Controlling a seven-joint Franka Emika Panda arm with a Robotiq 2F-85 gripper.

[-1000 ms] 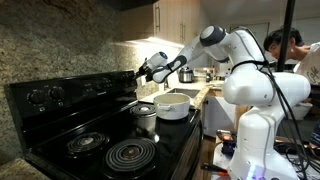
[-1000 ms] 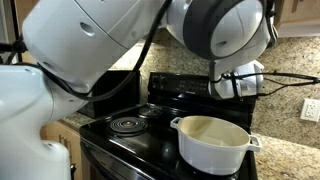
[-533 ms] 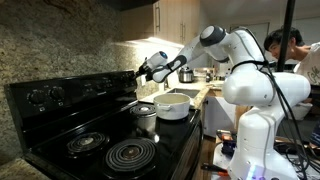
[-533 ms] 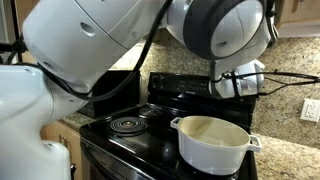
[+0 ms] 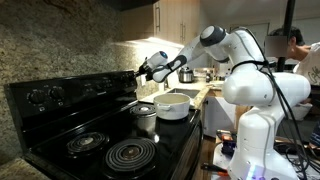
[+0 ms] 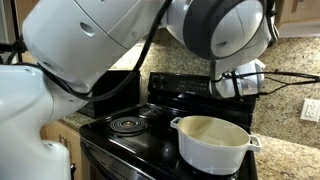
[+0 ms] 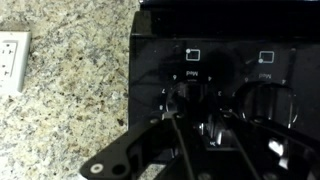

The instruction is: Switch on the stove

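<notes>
The stove [image 5: 100,135] is a glossy black range with coil burners [image 5: 130,153] and a raised back panel [image 5: 60,95] of round knobs; it also shows in the other exterior view, the stove [image 6: 125,125]. My gripper [image 5: 140,71] reaches in at the right end of that panel. In the wrist view the gripper [image 7: 190,125] comes up from the bottom. Its dark fingers [image 7: 165,128] stand on either side of a round knob [image 7: 186,98] and are shut on it. A second knob [image 7: 265,100] sits just to the right.
A white pot [image 5: 173,106] stands on the stove's right side; the white pot [image 6: 212,140] fills the front burner. Granite backsplash [image 7: 70,100] with a wall outlet [image 7: 10,60] lies right of the panel. A person [image 5: 300,45] stands behind the arm.
The jaws have closed in on the knob. The arm itself has hardly moved. The person at the back right has shifted further right.
</notes>
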